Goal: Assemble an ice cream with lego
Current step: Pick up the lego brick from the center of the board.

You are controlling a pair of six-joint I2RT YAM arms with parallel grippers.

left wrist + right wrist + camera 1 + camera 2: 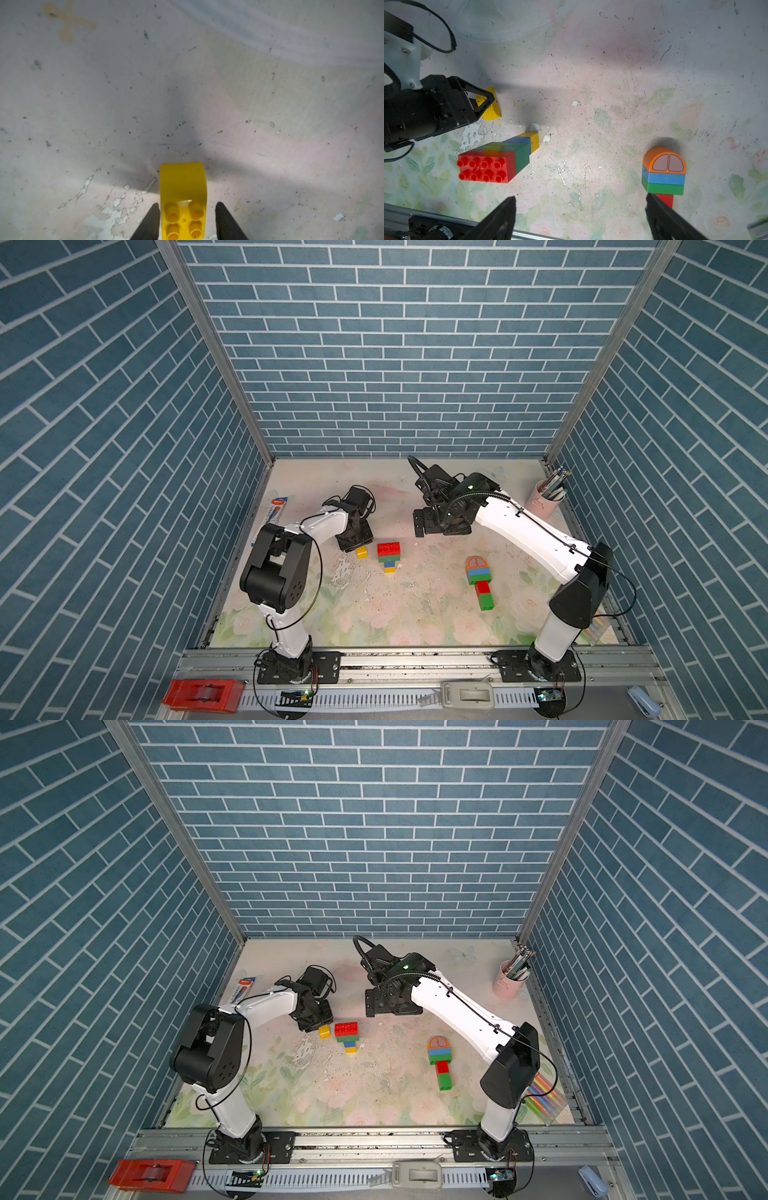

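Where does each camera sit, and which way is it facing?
Top views: twin camera high overhead, looking down at the table; both arms show whole.
Left wrist: on the left arm, looking along the left end effector at the yellow brick; its fingertips show.
Right wrist: on the right arm, facing the table; right end effector fingertips show, plus the left end effector.
Shared: both wrist views show the yellow brick.

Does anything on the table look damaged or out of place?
Yes. The table cover is worn: white flaked patches show where its floral print has peeled, beside the yellow brick. Nothing looks spilled.
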